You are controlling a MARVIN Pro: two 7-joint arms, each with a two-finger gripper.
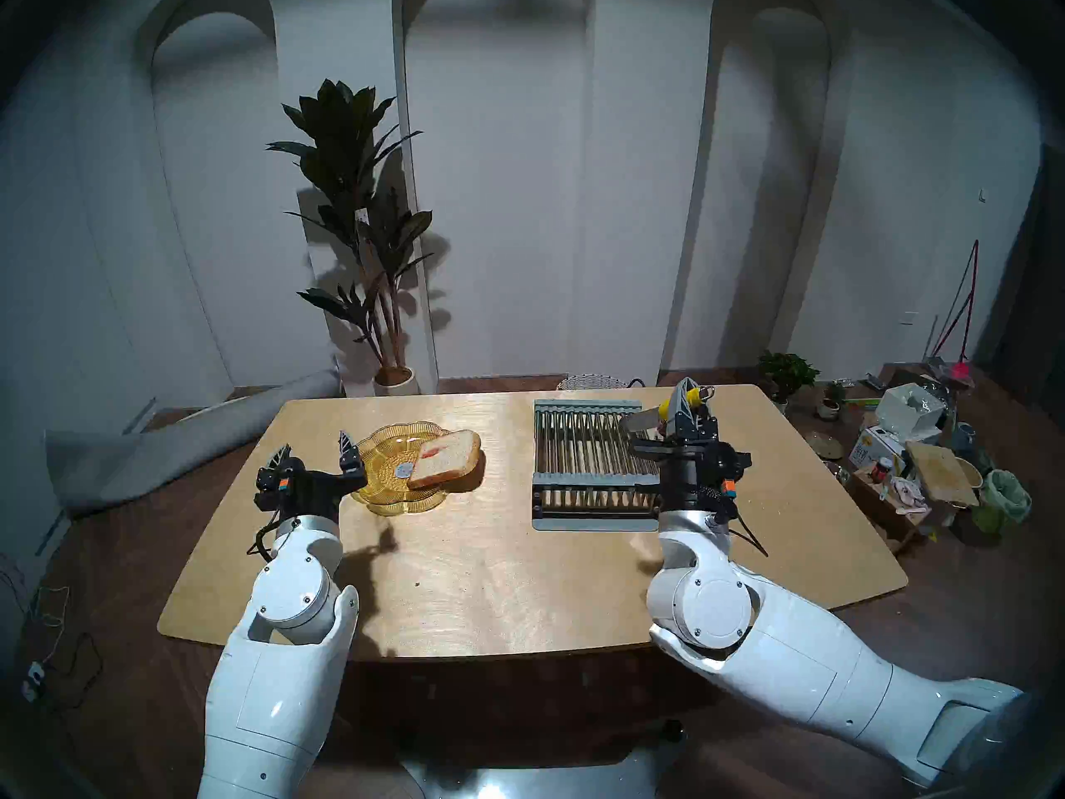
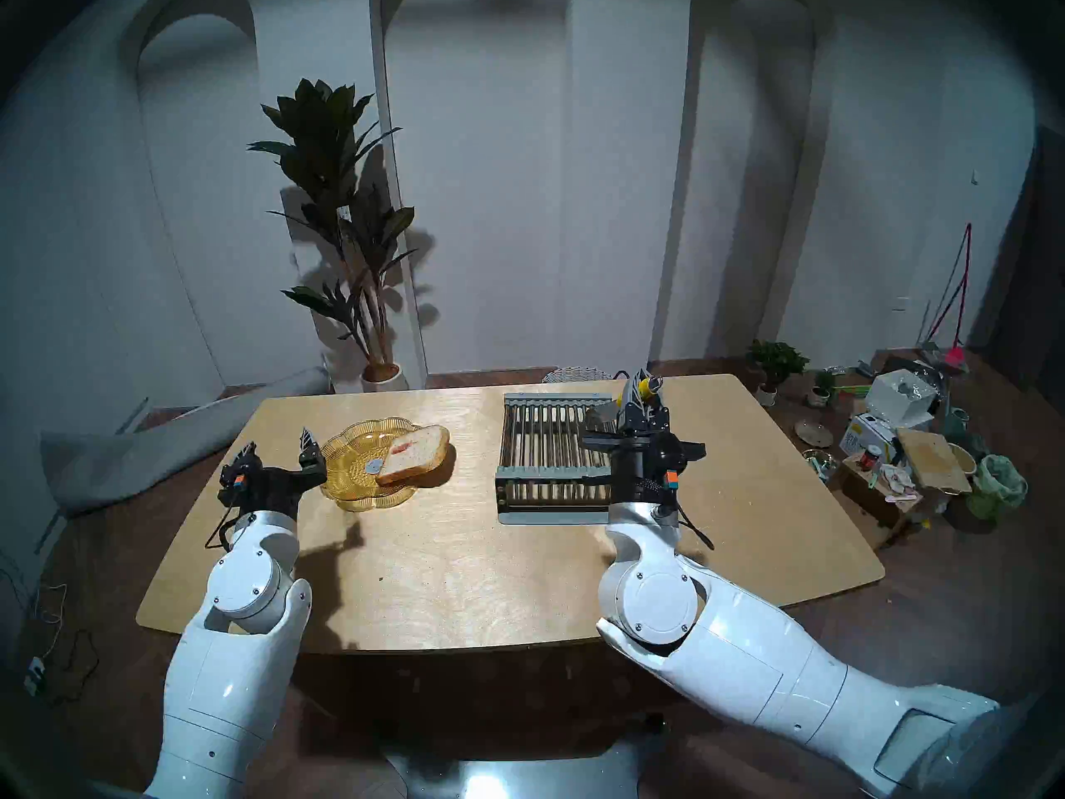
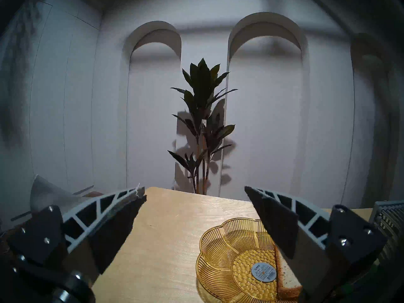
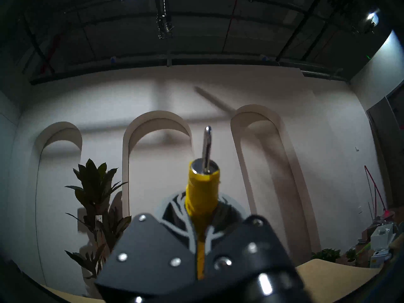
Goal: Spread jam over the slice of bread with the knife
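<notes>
I see the slice of bread (image 1: pixel 446 456) lying half on the amber glass plate (image 1: pixel 385 495), leaning over its rim at 3 o'clock, with a small red smear of jam (image 1: pixel 433 451) on its top face. The plate stands on the desk (image 1: pixel 490 579) at about 10 o'clock from the desk middle. My left gripper (image 1: pixel 316 447) hangs just beside the plate at its 9 o'clock, the fingers spread wide and holding nothing. My right gripper (image 1: pixel 683 407) is clamped on the yellow handle of the knife (image 1: pixel 663 412), above the grey dish rack (image 1: pixel 588 463); the grey blade points toward 9 o'clock over the rack. A tall potted plant (image 1: pixel 357 227) stands behind the desk.
</notes>
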